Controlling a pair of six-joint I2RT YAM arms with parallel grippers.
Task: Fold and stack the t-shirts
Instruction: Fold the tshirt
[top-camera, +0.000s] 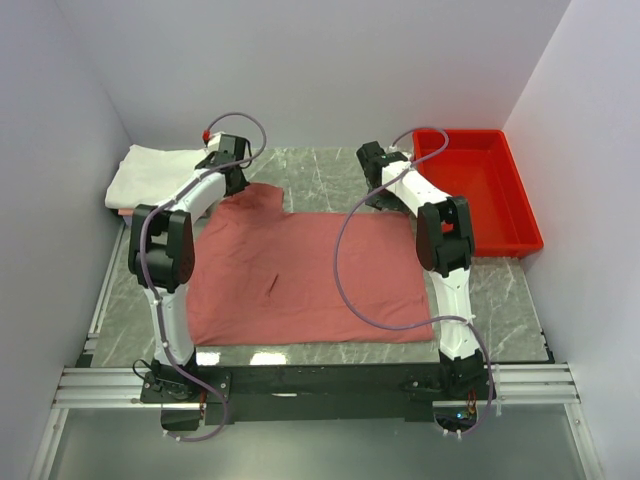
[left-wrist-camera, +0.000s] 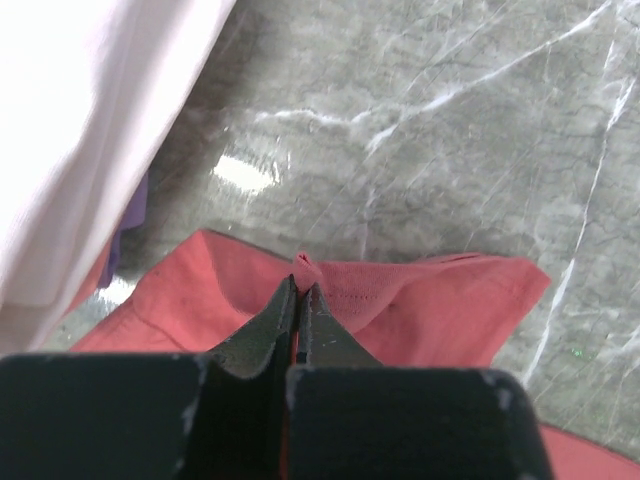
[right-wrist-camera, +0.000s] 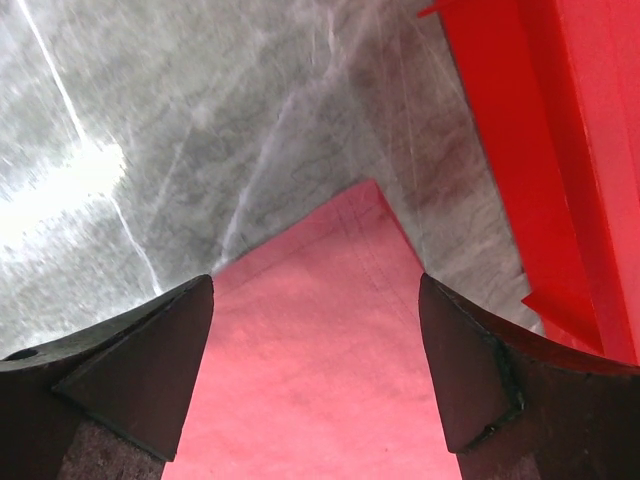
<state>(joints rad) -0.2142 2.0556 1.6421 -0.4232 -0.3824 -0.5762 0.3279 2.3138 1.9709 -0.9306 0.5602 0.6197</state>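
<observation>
A salmon-red t-shirt (top-camera: 300, 270) lies spread flat on the marble table. My left gripper (top-camera: 236, 182) is at its far left corner, shut on a raised pinch of the red cloth (left-wrist-camera: 380, 295); the jaws meet at the tips (left-wrist-camera: 302, 290). My right gripper (top-camera: 378, 198) hovers over the shirt's far right corner (right-wrist-camera: 330, 300). It is open (right-wrist-camera: 316, 290), with a finger on either side of that corner and nothing held. A folded white t-shirt (top-camera: 150, 175) lies at the back left, close beside the left gripper (left-wrist-camera: 80, 130).
A rigid red plastic tray (top-camera: 480, 190) stands at the back right, its wall (right-wrist-camera: 560, 150) close to my right gripper. White walls enclose the table on three sides. Bare marble (top-camera: 320, 170) shows between the two grippers.
</observation>
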